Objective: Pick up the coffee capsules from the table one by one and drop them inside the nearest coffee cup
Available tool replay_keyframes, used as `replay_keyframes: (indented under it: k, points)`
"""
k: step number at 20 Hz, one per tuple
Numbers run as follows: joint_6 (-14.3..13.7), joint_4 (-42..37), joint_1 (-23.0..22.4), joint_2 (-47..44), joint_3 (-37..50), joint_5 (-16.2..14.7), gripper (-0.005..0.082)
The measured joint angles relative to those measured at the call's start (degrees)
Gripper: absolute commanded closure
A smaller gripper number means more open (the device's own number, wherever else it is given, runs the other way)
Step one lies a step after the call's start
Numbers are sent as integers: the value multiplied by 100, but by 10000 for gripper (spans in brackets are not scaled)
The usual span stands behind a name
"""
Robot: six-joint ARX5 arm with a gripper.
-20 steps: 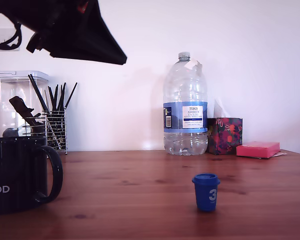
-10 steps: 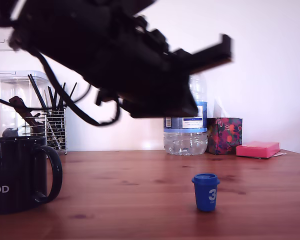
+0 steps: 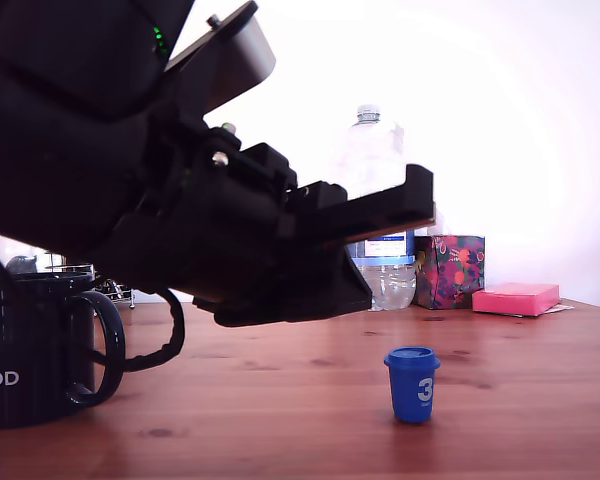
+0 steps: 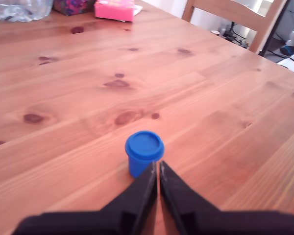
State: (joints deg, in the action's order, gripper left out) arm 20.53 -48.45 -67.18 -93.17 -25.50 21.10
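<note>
A dark blue coffee capsule [image 3: 412,384] [image 4: 144,152] stands upright on the wooden table, wide rim up, with a white numeral on its side. My gripper [image 3: 423,205] [image 4: 157,172] hangs above the table, up and to the exterior view's left of the capsule. In the wrist view its two black fingers are pressed together with nothing between them, their tips just short of the capsule. The coffee cup [image 3: 25,350], a glossy black mug with a loop handle and white letters, sits at the exterior view's far left, partly behind the arm.
A large water bottle [image 3: 385,278], a patterned tissue box [image 3: 450,271] and a pink pad [image 3: 516,298] line the table's back. The black arm fills the exterior view's upper left. The wrist view shows the table's edge and a wooden chair [image 4: 235,13] beyond it.
The arm has swung down from the exterior view's upper left toward the blue capsule and now hides the canister and utensil holder. Capsule and mug have not moved.
</note>
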Motion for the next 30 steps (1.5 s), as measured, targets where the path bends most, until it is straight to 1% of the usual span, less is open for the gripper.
replay_keyframes:
  k: [3, 4, 5, 6, 7, 8, 9, 11, 16, 20, 24, 27, 29, 30]
  points:
    - [2, -28, -35, 0, -4, 2, 784]
    - [2, -15, -35, 0, -4, 2, 754]
    - [2, 24, -33, 0, -4, 2, 659]
    - [4, 44, -28, 0, -4, 0, 507]
    - [7, 42, -11, 2, -4, -20, 334]
    - [7, 50, 13, 2, -7, -76, 225]
    - [7, 96, 35, 0, -13, -149, 177]
    - [13, 321, 85, 0, -74, -299, 176]
    - [17, 879, 286, 0, -363, -496, 176]
    - [20, 1259, 444, -7, -455, -855, 178]
    - [28, 1659, 540, -374, -1008, -1252, 178]
    - [66, 2105, 649, -518, -1340, -1314, 178]
    - [109, 2260, 737, -605, -1480, -1327, 178]
    - [131, 2343, 798, -669, -1565, -1384, 178]
